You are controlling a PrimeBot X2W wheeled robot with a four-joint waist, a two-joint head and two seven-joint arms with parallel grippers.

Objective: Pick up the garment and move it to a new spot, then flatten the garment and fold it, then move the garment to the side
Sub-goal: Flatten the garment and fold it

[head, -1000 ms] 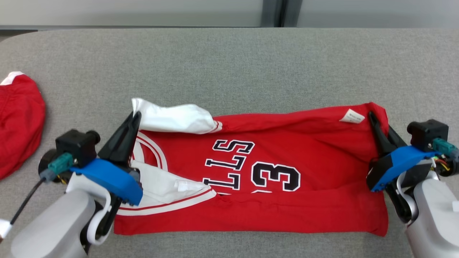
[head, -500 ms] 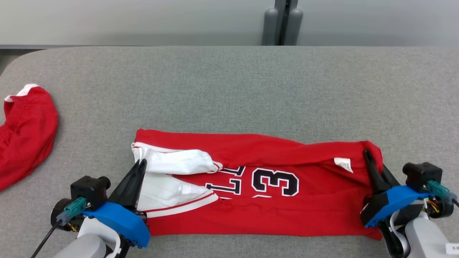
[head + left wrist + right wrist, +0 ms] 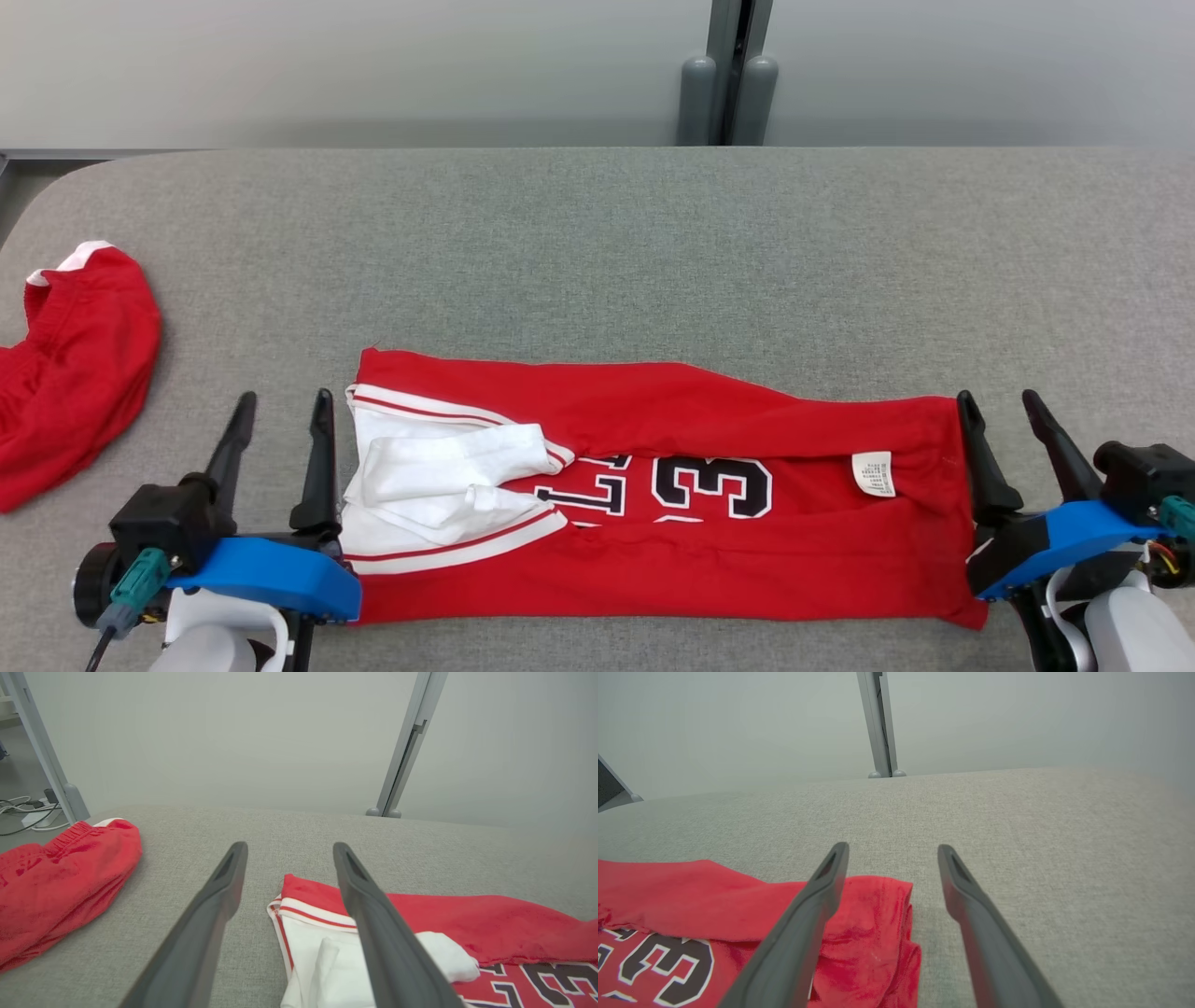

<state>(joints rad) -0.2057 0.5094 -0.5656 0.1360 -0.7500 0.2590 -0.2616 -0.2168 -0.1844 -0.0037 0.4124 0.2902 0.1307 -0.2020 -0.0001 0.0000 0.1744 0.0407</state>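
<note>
A grey fabric-covered table (image 3: 597, 243) spans the head view from edge to edge, with a pale wall behind it along the top of the frame and a grey post (image 3: 726, 84) at upper centre. The garment (image 3: 709, 560), a red jersey with white trim and black numerals, lies folded into a long band across the lower middle of the frame, its white sleeve portion bunched at the left end. A second red cloth (image 3: 75, 373) lies crumpled at the left edge of the frame, well apart from the jersey. The left gripper (image 3: 286, 396) sits at the lower left with its fingers spread wide and nothing between them, one finger just beside the jersey's left edge. The right gripper (image 3: 997, 396) at the lower right is likewise spread wide and empty, one finger against the jersey's right edge and the other over bare table. A small white label (image 3: 873, 473) shows on the red fabric near the right end.
</note>
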